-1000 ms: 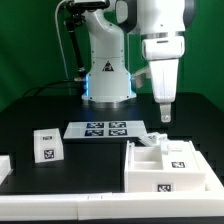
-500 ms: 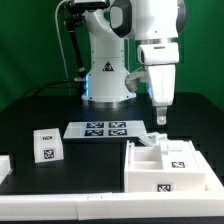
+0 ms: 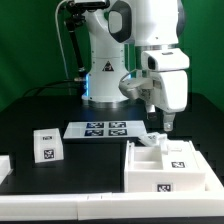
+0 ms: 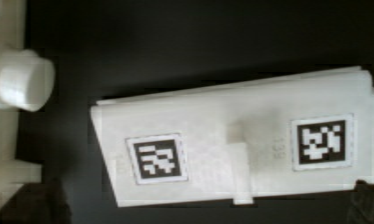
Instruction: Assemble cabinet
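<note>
The cabinet [image 3: 170, 168] is a white boxy body with inner compartments and square tags, at the exterior view's right front. My gripper [image 3: 168, 122] hangs just above its back edge, touching nothing, and looks open and empty. In the wrist view a white tagged panel [image 4: 237, 140] with two tags and a raised middle ridge lies below the gripper [image 4: 205, 215]. I cannot tell whether it is joined to the cabinet. A round white knob-like part [image 4: 15, 80] lies beside it.
The marker board [image 3: 105, 129] lies mid-table before the robot base. A small white tagged block [image 3: 45, 145] stands at the exterior view's left, and another white piece [image 3: 4, 165] sits at the left edge. The table's white front edge [image 3: 60, 205] runs along the bottom.
The arm has shifted toward the exterior view's left and a little lower, and the wrist has turned. The parts on the table have not moved.
</note>
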Robot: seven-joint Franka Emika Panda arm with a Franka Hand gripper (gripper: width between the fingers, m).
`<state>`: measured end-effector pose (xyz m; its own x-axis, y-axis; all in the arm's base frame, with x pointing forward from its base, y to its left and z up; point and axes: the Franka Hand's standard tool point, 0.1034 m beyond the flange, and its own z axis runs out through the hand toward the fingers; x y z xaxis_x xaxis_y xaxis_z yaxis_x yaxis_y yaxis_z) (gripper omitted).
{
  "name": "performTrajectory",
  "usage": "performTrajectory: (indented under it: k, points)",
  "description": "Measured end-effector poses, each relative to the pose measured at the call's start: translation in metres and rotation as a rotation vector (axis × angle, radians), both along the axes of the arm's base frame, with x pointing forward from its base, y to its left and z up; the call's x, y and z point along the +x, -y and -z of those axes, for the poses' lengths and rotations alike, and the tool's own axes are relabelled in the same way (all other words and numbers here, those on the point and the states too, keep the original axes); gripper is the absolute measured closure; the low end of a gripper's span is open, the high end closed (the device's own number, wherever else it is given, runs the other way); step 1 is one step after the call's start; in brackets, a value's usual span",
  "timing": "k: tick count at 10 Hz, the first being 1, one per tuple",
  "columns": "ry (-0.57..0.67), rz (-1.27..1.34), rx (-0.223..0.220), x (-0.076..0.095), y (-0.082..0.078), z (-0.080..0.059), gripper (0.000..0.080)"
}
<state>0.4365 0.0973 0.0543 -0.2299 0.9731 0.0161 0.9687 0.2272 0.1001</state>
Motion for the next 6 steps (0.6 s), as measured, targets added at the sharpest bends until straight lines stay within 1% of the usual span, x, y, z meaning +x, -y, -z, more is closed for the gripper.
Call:
performTrajectory:
  k: [1, 2, 5, 6]
  points:
    - [0.006, -0.025, -0.002, 0.0024, -0.0045, 0.0, 0.0002]
    - [0.003, -0.017, -0.002, 0.0016, -0.0022, 0.0007, 0.0002]
    - [0.0, -0.015, -0.002, 0.0006, -0.0017, 0.0022, 0.0002]
    - [-0.009, -0.04, -0.004, -0.0023, -0.0044, 0.0072, 0.0002]
